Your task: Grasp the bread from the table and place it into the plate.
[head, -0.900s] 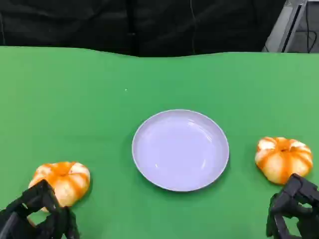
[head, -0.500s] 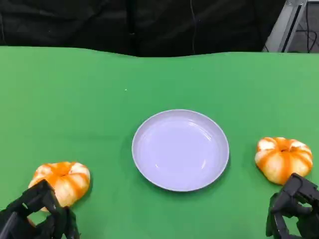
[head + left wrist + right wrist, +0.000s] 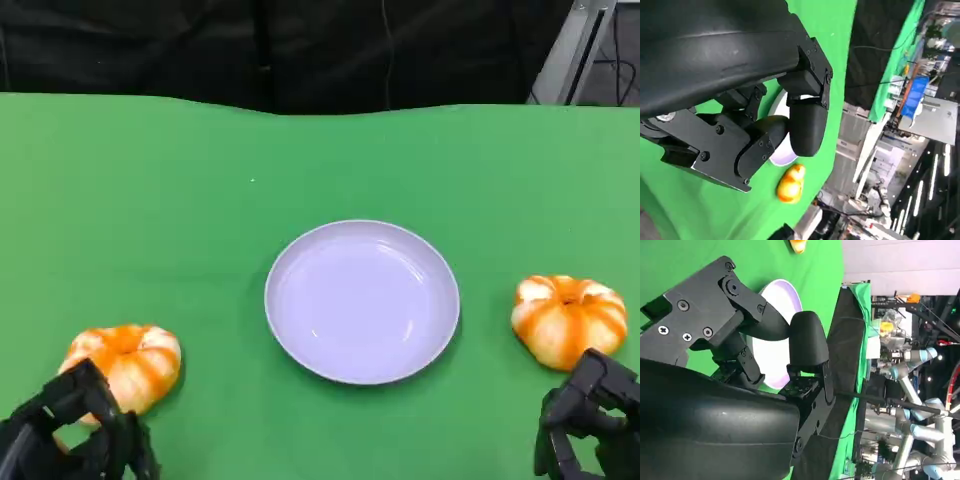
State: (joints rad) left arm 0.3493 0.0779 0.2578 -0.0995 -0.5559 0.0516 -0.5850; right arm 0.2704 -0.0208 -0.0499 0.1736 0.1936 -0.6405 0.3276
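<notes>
Here the plate (image 3: 362, 301), pale lilac and empty, lies in the middle of the green table (image 3: 200, 200), and I place all other things from it; one bread (image 3: 125, 364), a round bun with orange stripes, lies well to the left of the plate and nearer to the robot; a second bread (image 3: 568, 318) of the same kind lies to the right of the plate, apart from its rim.

The left hand (image 3: 72, 432) is below the left bread, at the edge of the head view; its dark fingers (image 3: 85, 393) reach up against the near side of this bun, and I cannot tell if they touch it; the fingers are bent and hold nothing.

The right hand (image 3: 588, 420) is just below the right bread; its upper finger overlaps the lower edge of the bun in the head view, but contact is not clear; these fingers are also curled, with nothing between them.

In the left wrist view the far bread (image 3: 791, 183) shows beyond the plate (image 3: 781, 150).
</notes>
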